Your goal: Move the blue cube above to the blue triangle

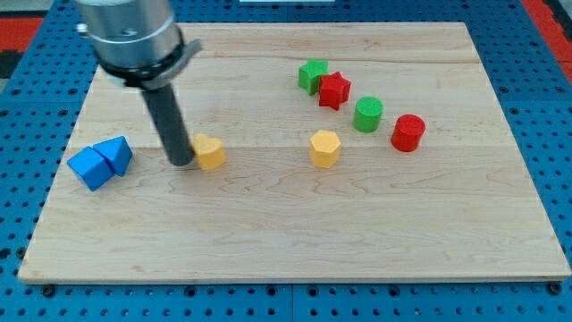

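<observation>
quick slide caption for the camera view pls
My tip touches a yellow block, right of the touching blue cube and blue triangle.

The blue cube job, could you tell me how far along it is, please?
Done: the blue cube touches the blue triangle, but at its lower left, not above it. In hand: my tip rests beside the yellow block. Left: pushing the cube above the triangle.

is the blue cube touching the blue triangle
Touching. The camera view shows the blue cube pressed against the blue triangle, no board visible between them.
</observation>
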`<state>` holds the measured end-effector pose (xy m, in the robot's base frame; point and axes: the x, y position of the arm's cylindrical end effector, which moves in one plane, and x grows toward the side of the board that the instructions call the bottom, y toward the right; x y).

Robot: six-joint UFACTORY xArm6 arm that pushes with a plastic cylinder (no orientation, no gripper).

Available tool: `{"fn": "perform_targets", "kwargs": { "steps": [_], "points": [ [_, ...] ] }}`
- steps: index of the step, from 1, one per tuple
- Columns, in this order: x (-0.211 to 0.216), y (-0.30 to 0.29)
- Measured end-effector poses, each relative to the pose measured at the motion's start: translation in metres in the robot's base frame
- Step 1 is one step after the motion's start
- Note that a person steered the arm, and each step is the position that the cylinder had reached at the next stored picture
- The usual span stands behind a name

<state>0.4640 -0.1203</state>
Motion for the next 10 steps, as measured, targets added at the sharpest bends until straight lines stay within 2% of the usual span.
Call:
{"fn": "perform_targets", "kwargs": {
  "steps": [1, 2, 3, 5, 7, 9, 10],
  "points": [
    [0.001, 0.031],
    [0.013, 0.031],
    [0.068, 0.011],
    [0.066, -0.132],
    [-0.027, -0.131],
    [-0.095, -0.115],
    [-0.099, -0.103]
  ]
}}
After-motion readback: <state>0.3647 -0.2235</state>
